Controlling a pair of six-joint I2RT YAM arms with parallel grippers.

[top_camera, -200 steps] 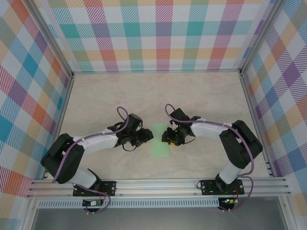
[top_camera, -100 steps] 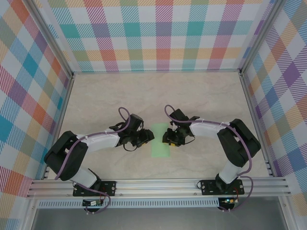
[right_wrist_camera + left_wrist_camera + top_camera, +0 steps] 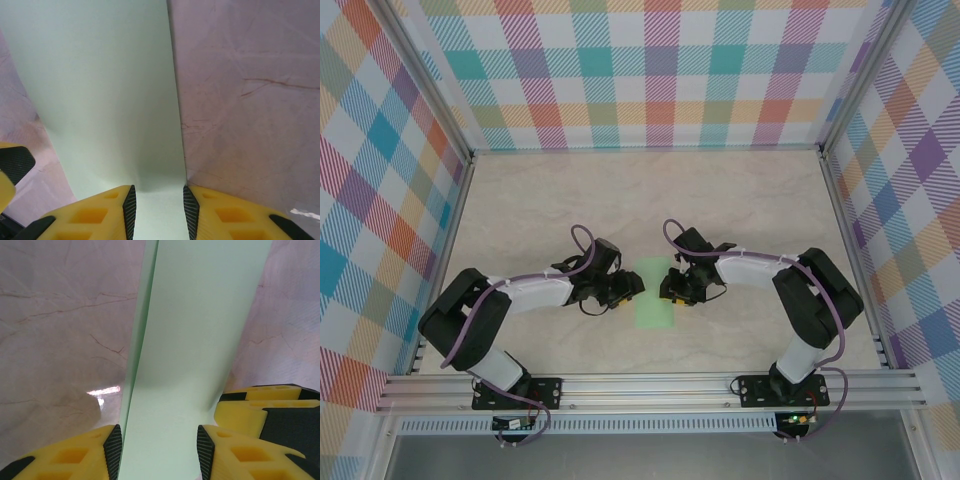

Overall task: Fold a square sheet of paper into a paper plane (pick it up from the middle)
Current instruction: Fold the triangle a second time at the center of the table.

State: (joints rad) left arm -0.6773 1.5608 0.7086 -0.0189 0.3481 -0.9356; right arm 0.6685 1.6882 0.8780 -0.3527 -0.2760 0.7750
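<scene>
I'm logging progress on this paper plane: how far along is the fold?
Done: the sheet of paper looks folded into a narrow strip, a second layer showing in the left wrist view. In hand: the left gripper and right gripper flank it, strip between their fingers. Remaining: nose and wing folds; no dart shape yet.

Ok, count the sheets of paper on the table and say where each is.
1. The green paper lies on the table between the left gripper and the right gripper, toward the near edge. Another sheet beneath it could be hidden.
</scene>
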